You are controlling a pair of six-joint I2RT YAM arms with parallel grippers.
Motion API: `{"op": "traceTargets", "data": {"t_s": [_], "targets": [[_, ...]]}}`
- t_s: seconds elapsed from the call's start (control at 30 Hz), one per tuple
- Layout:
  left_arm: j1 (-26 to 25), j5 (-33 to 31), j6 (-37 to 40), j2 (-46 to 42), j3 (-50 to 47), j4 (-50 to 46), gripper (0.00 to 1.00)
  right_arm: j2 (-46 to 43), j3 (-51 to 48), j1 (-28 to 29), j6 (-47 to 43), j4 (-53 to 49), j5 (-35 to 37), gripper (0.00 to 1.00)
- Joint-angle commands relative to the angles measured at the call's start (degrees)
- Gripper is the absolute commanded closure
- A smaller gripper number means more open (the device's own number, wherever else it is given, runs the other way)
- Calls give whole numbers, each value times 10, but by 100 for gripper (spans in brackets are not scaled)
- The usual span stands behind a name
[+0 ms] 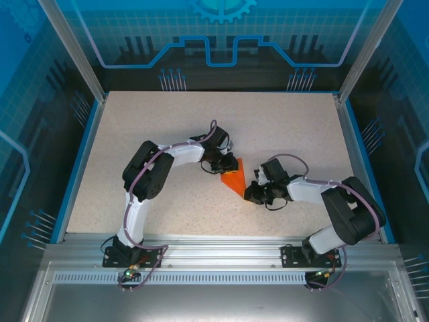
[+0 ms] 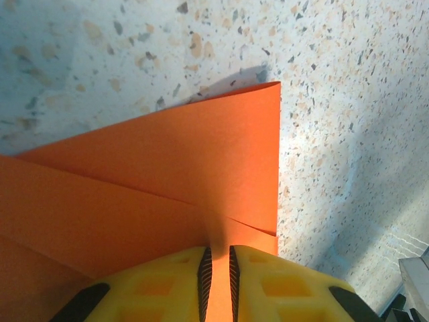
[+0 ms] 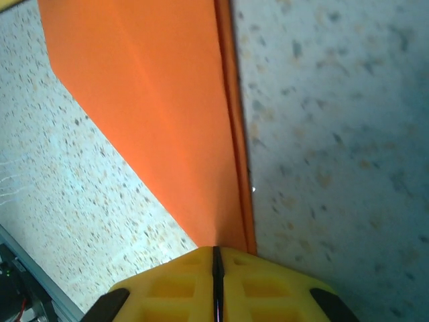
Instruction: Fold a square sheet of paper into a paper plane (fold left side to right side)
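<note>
The square sheet of paper (image 1: 234, 178) lies folded into a small orange triangle at the middle of the table. My left gripper (image 1: 223, 166) sits at its far left corner. In the left wrist view the layered paper (image 2: 201, 161) runs under the yellow fingers (image 2: 281, 282). The left gripper (image 2: 218, 249) has its jaws nearly together, with orange paper in the narrow slit between the pads. My right gripper (image 1: 253, 192) is at the near point of the triangle. In the right wrist view it (image 3: 217, 248) is shut, and the paper's narrow tip (image 3: 154, 100) ends under its fingertips.
The speckled table (image 1: 167, 127) has a blue border, and dark, blue-patterned enclosure walls stand on three sides. An aluminium rail (image 1: 221, 248) with both arm bases runs along the near edge. Bare tabletop lies all round the paper.
</note>
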Motion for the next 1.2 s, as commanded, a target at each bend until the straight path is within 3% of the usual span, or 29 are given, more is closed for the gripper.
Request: {"op": "traceTargets", "data": {"t_s": [0.0,0.17,0.33,0.57,0.7,0.83,1.0,1.17], "targets": [[5,-53,-3,40,-11,-20,78,0,-54,-15,-14,-148,12,90],[5,-45,-3,33,-12,-16,78,-38,-73,-35,-32,-163,5,90],[5,-22,5,-7,0,-24,73,-135,-65,-52,-82,-197,-5,87],[6,-4,21,-123,15,-53,53,-267,-26,-72,-162,-212,13,55],[14,-44,12,-202,-39,-54,41,-307,-17,-80,-161,-164,57,32],[16,-55,-17,-244,-119,-19,38,-311,-20,-84,-149,-88,51,13],[14,-14,-48,-212,-164,59,39,-273,-6,-85,-157,-71,21,9],[9,6,-62,-146,-139,92,42,-277,-26,-85,-145,-51,-8,9]]}}
